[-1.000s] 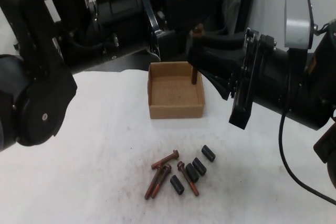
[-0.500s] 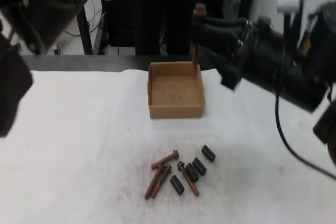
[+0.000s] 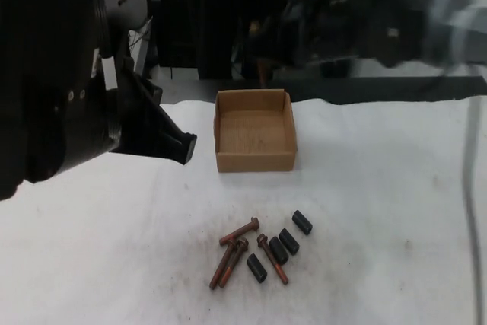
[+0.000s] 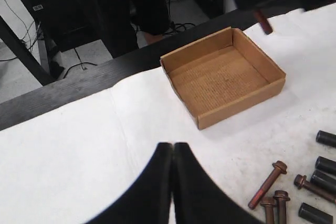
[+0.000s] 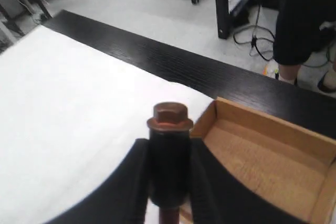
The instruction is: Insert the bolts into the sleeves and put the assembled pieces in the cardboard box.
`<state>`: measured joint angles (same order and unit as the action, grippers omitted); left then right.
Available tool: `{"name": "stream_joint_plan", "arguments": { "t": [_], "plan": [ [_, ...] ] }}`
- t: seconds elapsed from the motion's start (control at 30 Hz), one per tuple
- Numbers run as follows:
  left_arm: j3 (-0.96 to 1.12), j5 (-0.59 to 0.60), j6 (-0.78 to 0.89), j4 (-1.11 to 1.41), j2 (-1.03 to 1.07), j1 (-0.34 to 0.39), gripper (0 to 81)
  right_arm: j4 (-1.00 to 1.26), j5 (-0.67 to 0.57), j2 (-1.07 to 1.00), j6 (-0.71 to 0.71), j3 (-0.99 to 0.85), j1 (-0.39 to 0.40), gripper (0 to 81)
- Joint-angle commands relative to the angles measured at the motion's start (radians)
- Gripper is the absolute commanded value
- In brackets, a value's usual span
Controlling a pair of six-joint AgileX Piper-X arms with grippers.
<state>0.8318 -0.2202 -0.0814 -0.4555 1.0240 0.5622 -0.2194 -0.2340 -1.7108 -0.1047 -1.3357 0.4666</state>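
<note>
My right gripper point(image 5: 169, 148) is shut on an assembled piece point(image 5: 169, 163): a black sleeve with a copper bolt head point(image 5: 169, 116) standing out of it. It hangs above the far side of the cardboard box point(image 5: 252, 116). In the left wrist view this bolt point(image 4: 262, 22) shows by the box's far corner. The box point(image 3: 255, 141) is empty. My left gripper point(image 4: 172, 148) is shut on nothing, above the white cloth beside the box point(image 4: 226, 82). Several loose copper bolts point(image 3: 240, 231) and black sleeves point(image 3: 288, 241) lie in a cluster in front of the box.
A white cloth point(image 3: 380, 188) covers the bench, with a dark table edge point(image 3: 380, 89) behind the box. My left arm's bulky body point(image 3: 68, 104) hangs over the bench's left side. Chair legs and cables stand on the floor beyond.
The right arm has swung up and leftwards, carrying the piece from the box's far right corner to behind its far edge. The left arm's body has come back over the left side.
</note>
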Motion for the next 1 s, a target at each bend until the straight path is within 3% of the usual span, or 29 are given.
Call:
{"name": "stream_joint_plan", "arguments": {
  "t": [0.0,0.23,0.53,0.6,0.8,0.97],
  "plan": [
    [0.004,-0.002,0.011,-0.005,-0.012,0.000,0.1,-0.143,0.069,-0.212,0.011,-0.214,-0.005,0.8],
    [0.004,-0.002,-0.008,-0.008,-0.012,0.000,0.1,-0.279,0.108,-0.439,0.011,-0.428,-0.006,0.8],
    [0.004,-0.002,-0.008,-0.090,-0.012,0.000,0.1,-0.266,0.158,-0.509,0.017,-0.455,-0.005,0.6],
    [0.004,-0.002,-0.008,-0.091,-0.012,0.000,0.1,-0.252,0.158,-0.509,0.038,-0.455,-0.005,5.8],
    [0.004,-0.002,-0.008,-0.088,-0.012,0.000,0.1,-0.192,0.126,-0.507,0.039,-0.455,-0.012,32.1],
    [0.004,-0.002,-0.008,-0.088,-0.012,0.000,0.1,-0.199,0.126,-0.496,0.039,-0.455,-0.012,31.6]
  ]
}}
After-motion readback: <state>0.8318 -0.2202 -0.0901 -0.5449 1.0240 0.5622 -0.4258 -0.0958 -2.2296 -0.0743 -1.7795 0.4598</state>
